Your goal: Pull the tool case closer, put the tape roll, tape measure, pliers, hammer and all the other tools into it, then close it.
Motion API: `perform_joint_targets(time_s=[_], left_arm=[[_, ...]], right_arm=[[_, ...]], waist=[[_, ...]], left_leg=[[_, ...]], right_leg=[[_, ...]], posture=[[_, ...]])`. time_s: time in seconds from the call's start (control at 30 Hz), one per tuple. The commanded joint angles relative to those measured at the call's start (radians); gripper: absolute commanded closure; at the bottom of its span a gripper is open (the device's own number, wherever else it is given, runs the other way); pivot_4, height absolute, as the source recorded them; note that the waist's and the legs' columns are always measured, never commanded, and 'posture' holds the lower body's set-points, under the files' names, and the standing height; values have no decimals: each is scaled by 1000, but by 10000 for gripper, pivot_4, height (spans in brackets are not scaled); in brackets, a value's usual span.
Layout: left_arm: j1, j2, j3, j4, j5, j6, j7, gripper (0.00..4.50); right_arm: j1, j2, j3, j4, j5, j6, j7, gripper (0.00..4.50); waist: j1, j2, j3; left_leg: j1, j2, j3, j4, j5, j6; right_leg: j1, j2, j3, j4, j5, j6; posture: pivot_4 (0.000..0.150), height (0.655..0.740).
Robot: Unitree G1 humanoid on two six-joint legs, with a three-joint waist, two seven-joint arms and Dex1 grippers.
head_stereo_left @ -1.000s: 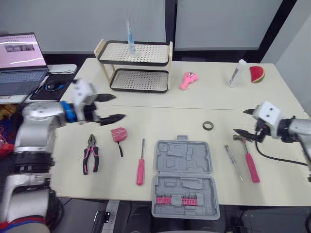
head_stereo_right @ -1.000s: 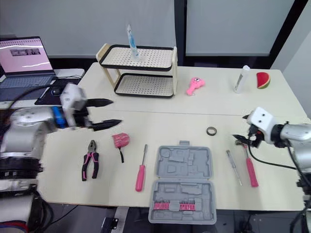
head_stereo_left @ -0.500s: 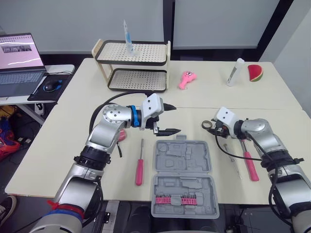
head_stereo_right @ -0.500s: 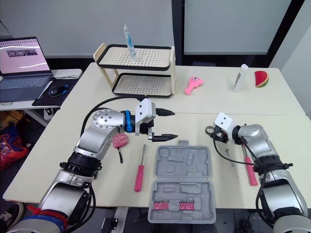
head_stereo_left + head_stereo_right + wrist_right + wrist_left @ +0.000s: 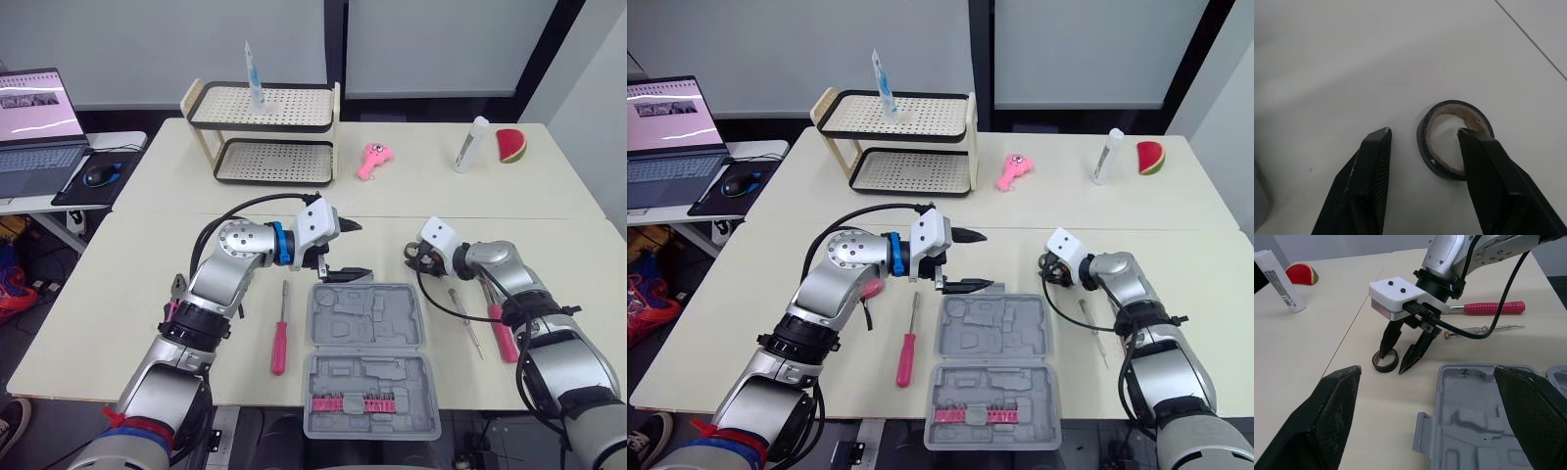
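Note:
The grey tool case [image 5: 367, 357] lies open at the table's front edge. My left gripper [image 5: 364, 249] hovers open just above the case's far rim. The dark tape roll [image 5: 1437, 164] lies flat to the right of the case. My right gripper [image 5: 1392, 363] stands over it, one fingertip [image 5: 1471, 142] inside the ring and the other outside, with a gap still showing. A red screwdriver [image 5: 282, 333] lies left of the case. A slim screwdriver [image 5: 466, 325] and the pink-handled hammer [image 5: 502, 331] lie to its right. The pink tape measure [image 5: 872, 287] peeks out behind my left arm.
A two-tier rack [image 5: 265, 132] stands at the back, with a pink toy [image 5: 372, 160], a white tube [image 5: 470, 145] and a watermelon slice [image 5: 509, 145] to its right. A laptop [image 5: 39, 117] sits on a side desk at far left.
My left gripper swung right from the table's left side to the case's far rim. My right gripper moved left onto the tape roll and narrowed its fingers around the roll's wall.

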Motion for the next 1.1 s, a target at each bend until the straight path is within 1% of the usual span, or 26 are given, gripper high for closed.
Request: perform_joint_targets(time_s=[0.03,0.13,0.23,0.3,0.37,0.47,0.5,0.57,0.63,0.7,0.77,0.87,0.97,1.1], left_arm=[[-8,-6,0,-41,1,-3,10,0],[-4,-5,5,-39,1,-7,15,0],[13,-8,18,-42,-4,-18,30,0],[25,-4,24,-47,-11,-19,33,0],[45,19,47,-59,-27,-17,23,0],[84,65,96,-92,-65,15,13,0],[123,114,139,-124,-99,50,-6,0],[171,174,186,-166,-142,94,-24,0],[230,244,231,-215,-197,151,-60,0],[300,318,279,-263,-244,200,-98,0],[377,390,317,-301,-267,223,-128,0],[479,454,355,-327,-260,184,-146,0],[539,472,374,-363,-267,171,-141,0],[578,469,379,-407,-272,174,-117,0]], right_arm=[[-30,-5,-6,15,-11,-20,-7,29599],[-34,-4,-10,25,-10,-27,5,34793],[-25,-8,-7,13,-17,-48,8,38996],[-18,-9,-8,-10,-14,-47,18,41869],[-6,-12,-11,-92,3,-19,55,44537],[34,-19,-5,-284,28,64,126,44899],[61,-20,19,-437,50,138,184,44899],[97,-24,48,-630,74,243,248,44899],[116,-2,77,-760,100,343,276,44899],[131,32,117,-854,118,414,290,44899],[142,70,157,-910,129,459,289,44899],[149,111,213,-899,99,443,257,44899],[151,121,257,-877,76,413,241,44899],[152,141,320,-834,33,371,215,44899]], waist=[[0,0,0],[0,0,0],[0,0,0],[0,0,0],[-1,0,0],[-5,0,0],[-6,0,0],[-17,1,0],[-20,1,0],[-20,1,0],[-22,1,0],[-14,2,0],[7,1,0],[13,1,0]], left_leg=[[0,0,0,0,0,0],[0,0,0,0,0,0],[0,0,0,0,0,0],[0,0,0,0,0,0],[0,0,0,0,0,0],[0,1,0,0,0,0],[0,1,0,0,0,0],[-1,1,0,0,0,0],[-2,1,0,-1,0,0],[-2,1,-2,-1,0,0],[-1,0,-7,-1,0,0],[-1,-2,-13,-1,0,-1],[-1,-4,-13,-1,1,-2],[-1,-4,-13,-1,1,-2]], right_leg=[[0,0,0,0,0,0],[0,0,0,0,0,0],[0,0,0,0,0,0],[0,0,0,0,0,0],[0,0,0,0,0,0],[-1,0,1,1,0,0],[-1,1,1,1,0,0],[-4,1,2,2,0,0],[-6,1,3,8,0,0],[-7,1,3,8,0,0],[-8,1,2,8,0,0],[-9,1,3,10,0,0],[-9,0,3,10,0,0],[-10,0,3,9,0,0]], posture=[[1500,7400],[1500,7400],[1500,7400],[1500,7400],[1500,7400],[1500,7400],[1500,7400],[1500,7400],[1500,7400],[1500,7400],[1500,7400],[1500,7400],[1500,7400],[1500,7400]])
